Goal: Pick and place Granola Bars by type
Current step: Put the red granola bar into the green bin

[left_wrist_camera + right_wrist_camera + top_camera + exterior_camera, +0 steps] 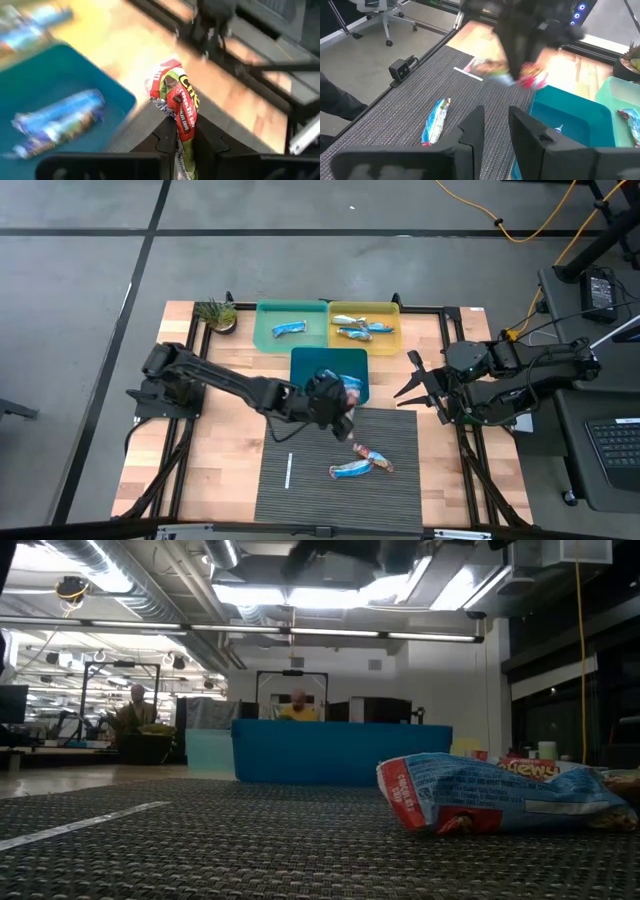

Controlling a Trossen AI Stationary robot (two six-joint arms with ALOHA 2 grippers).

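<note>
My left gripper [344, 420] is shut on a red-and-green multicoloured granola bar [176, 95], above the far edge of the dark mat [310, 480], just short of the blue tray [312, 365]. A blue bar [59, 119] lies in that tray. On the mat lie another blue bar [349, 470] and a red multicoloured bar [373, 457], touching end to end. The green tray [268, 338] holds one blue bar [288, 329]. The yellow tray [390, 340] holds a few bars [358, 327]. My right gripper [410, 376] waits open at the table's right side. My left gripper pinches the multicoloured bar between its two fingers at the bar's lower part [182, 131]. The bar's crimped far end [167, 72] sticks out beyond the fingertips. The fingers slant downward from the table's left. The bar is lifted clear of the mat.
A thin white stick [289, 470] lies on the mat's left part. A small potted plant [217, 314] stands at the far left corner. Black frame rails [470, 450] run along the table's sides. Bare wood [225, 450] lies left of the mat.
</note>
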